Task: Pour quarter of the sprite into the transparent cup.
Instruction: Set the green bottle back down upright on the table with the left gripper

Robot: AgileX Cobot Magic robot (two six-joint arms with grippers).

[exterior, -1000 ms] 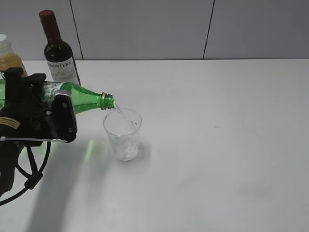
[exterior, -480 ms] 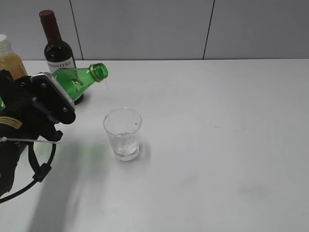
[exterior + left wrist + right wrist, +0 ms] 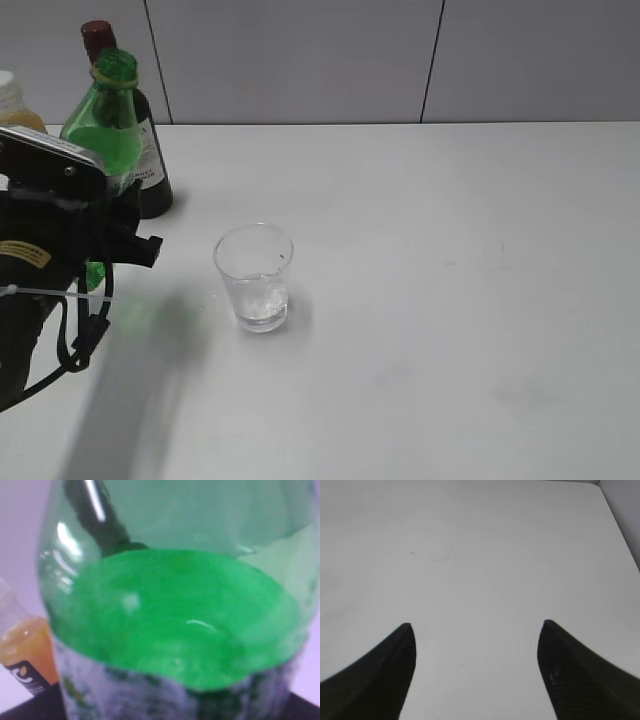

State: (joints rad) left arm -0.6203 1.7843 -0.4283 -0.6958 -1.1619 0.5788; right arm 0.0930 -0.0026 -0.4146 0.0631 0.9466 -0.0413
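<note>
Exterior view shows the left gripper clamped around the sprite, held about upright and off the table, left of the transparent cup, which holds a little liquid. Pouring looks finished; next comes setting the bottle down steadily. The right gripper hangs wide open and empty.

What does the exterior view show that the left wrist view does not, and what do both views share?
Only the exterior view shows the transparent cup with a little liquid at its bottom, the dark wine bottle, the white table and the sprite's capless neck pointing up. Only the left wrist view shows, close up, the liquid surface inside the sprite. Both show the green sprite, held in the left hand, and the orange juice bottle.
</note>
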